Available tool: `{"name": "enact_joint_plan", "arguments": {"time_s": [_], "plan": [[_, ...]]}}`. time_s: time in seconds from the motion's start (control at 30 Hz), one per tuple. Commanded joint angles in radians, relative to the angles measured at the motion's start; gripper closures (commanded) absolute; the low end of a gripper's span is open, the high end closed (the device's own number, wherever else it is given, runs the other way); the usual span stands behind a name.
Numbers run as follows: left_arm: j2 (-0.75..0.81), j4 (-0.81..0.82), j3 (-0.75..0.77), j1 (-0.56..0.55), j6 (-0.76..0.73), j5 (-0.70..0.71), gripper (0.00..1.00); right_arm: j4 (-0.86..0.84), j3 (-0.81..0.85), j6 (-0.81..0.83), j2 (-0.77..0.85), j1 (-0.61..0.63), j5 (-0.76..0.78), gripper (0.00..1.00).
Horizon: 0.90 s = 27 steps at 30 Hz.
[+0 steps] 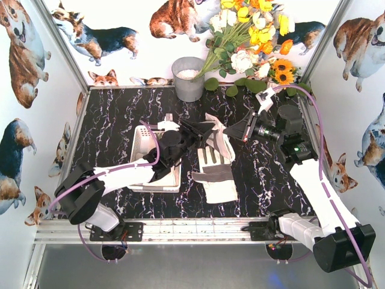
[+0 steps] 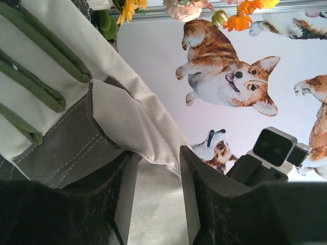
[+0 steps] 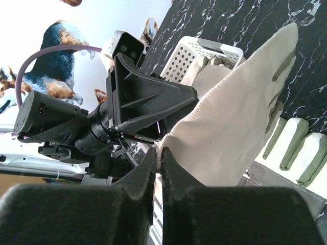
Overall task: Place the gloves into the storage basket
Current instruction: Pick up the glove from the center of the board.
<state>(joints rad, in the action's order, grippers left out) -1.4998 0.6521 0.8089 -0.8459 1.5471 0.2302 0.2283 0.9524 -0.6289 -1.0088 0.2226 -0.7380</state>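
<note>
A cream-white glove (image 1: 220, 143) hangs above the dark table between my two grippers. My right gripper (image 1: 233, 133) is shut on its thin edge (image 3: 168, 143); that gripper (image 3: 159, 153) shows no gap beyond the cloth. My left gripper (image 1: 201, 133) faces it, jaws part-way apart around the same glove (image 2: 117, 107). Fabric fills the gap at this gripper (image 2: 156, 153) and touches both pads; whether it is pinched is unclear. A second glove (image 1: 216, 174) lies flat on the table. The white storage basket (image 1: 144, 141) stands to the left, with glove cloth (image 1: 168, 126) inside it.
A grey metal bucket (image 1: 188, 78) stands at the back, with a bunch of flowers (image 1: 252, 36) leaning over the table beside it. Walls with dog pictures close in left, right and back. The left arm lies across the basket's near side.
</note>
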Motion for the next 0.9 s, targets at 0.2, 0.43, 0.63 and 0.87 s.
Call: {"name": "enact_joint_plan", "arguments": {"time_s": [0.2, 0.43, 0.63, 0.87], "plan": [[0.003, -0.016, 0.056, -0.005, -0.081, -0.043, 0.46, -0.057, 0.001, 0.042, 0.007, 0.011, -0.086, 1.0], [-0.001, -0.073, 0.111, -0.005, -0.135, -0.09, 0.36, 0.034, 0.029, 0.133, -0.005, 0.041, -0.112, 1.0], [0.002, -0.14, 0.101, -0.005, -0.136, -0.196, 0.37, 0.139, 0.082, 0.242, -0.031, 0.067, -0.078, 1.0], [0.04, -0.301, 0.099, -0.005, -0.204, -0.301, 0.43, 0.153, 0.1, 0.27, -0.049, 0.081, -0.088, 1.0]]}}
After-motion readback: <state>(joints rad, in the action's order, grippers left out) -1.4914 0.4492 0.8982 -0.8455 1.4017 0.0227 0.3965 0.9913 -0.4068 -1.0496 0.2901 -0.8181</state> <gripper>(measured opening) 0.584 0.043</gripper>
